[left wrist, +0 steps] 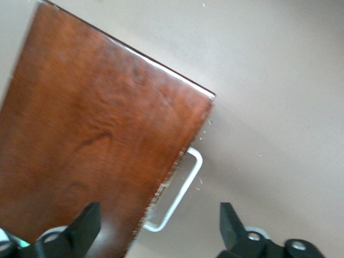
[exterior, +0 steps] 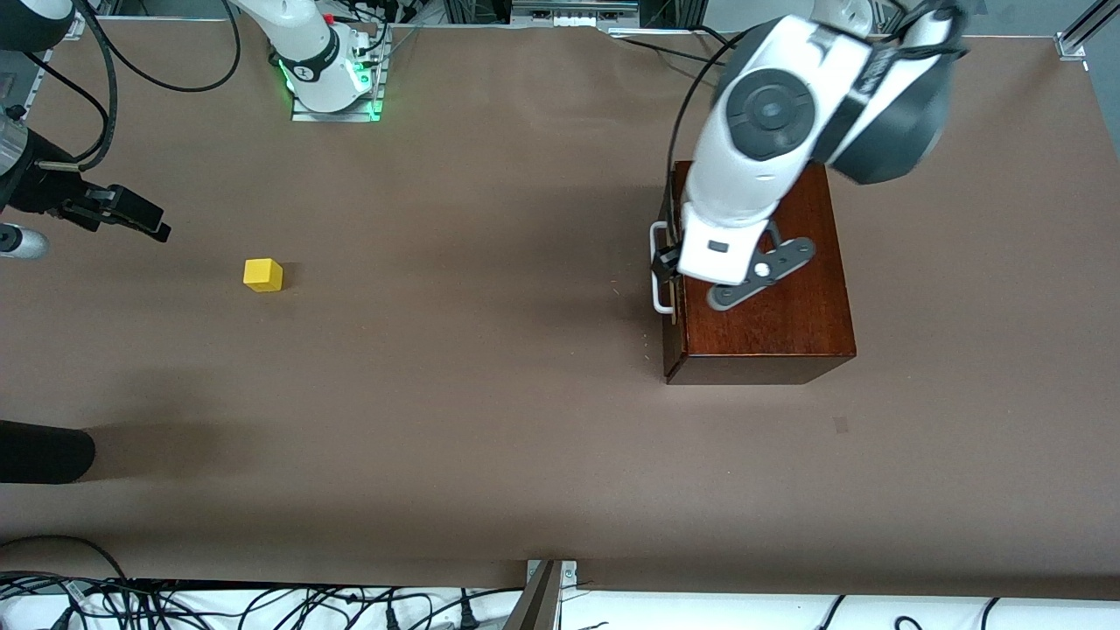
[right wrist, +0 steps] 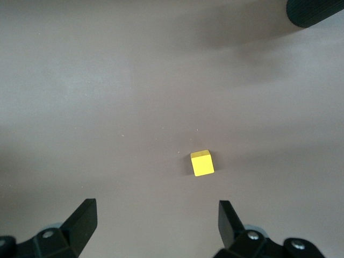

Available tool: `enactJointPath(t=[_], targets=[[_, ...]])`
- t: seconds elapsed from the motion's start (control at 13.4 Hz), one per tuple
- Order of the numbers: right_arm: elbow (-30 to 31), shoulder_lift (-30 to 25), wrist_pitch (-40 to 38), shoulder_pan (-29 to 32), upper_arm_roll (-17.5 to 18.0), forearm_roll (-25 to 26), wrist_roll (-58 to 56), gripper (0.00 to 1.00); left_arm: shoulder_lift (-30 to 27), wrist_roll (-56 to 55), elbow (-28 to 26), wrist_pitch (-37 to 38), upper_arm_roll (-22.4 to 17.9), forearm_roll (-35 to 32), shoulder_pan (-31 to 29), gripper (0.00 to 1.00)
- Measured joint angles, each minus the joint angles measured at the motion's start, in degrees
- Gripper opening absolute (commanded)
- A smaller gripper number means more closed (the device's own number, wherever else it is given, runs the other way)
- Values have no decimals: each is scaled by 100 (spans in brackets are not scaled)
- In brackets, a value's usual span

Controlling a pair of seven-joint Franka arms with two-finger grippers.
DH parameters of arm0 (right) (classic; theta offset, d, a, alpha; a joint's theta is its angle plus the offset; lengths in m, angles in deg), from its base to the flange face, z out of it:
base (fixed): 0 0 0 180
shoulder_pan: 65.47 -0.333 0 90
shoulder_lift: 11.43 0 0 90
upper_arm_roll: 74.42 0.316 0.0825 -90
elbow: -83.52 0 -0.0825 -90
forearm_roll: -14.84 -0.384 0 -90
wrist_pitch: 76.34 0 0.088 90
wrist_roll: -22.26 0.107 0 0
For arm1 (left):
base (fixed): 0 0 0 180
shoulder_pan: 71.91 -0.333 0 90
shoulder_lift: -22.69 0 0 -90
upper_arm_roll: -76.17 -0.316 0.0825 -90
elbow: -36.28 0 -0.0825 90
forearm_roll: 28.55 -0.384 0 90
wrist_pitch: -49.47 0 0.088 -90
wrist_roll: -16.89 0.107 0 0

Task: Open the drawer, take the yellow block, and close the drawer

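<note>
The dark mahogany box (exterior: 770, 297) stands toward the left arm's end of the table. Its drawer is pushed in, so only the white U-shaped handle (exterior: 658, 267) sticks out toward the right arm's end; the light-wood tray is hidden. My left gripper (exterior: 669, 259) hangs open over the box's front edge and the handle (left wrist: 183, 191), touching neither, with the box top (left wrist: 97, 134) under one finger. The yellow block (exterior: 262, 274) lies on the bare table toward the right arm's end. My right gripper (exterior: 131, 214) is open and empty above the table beside the block (right wrist: 202, 163).
A black rounded object (exterior: 44, 451) reaches in at the right arm's end, nearer to the front camera than the block; it also shows in the right wrist view (right wrist: 317, 11). The right arm's base (exterior: 328, 70) stands at the table's edge. Cables lie along the near edge.
</note>
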Motion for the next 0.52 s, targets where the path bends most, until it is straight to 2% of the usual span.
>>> enactJointPath(t=[0.52], targets=[[0,0,-5,0,2,1,0,100,-619,2043,1,672,-3,122,-1179,100]])
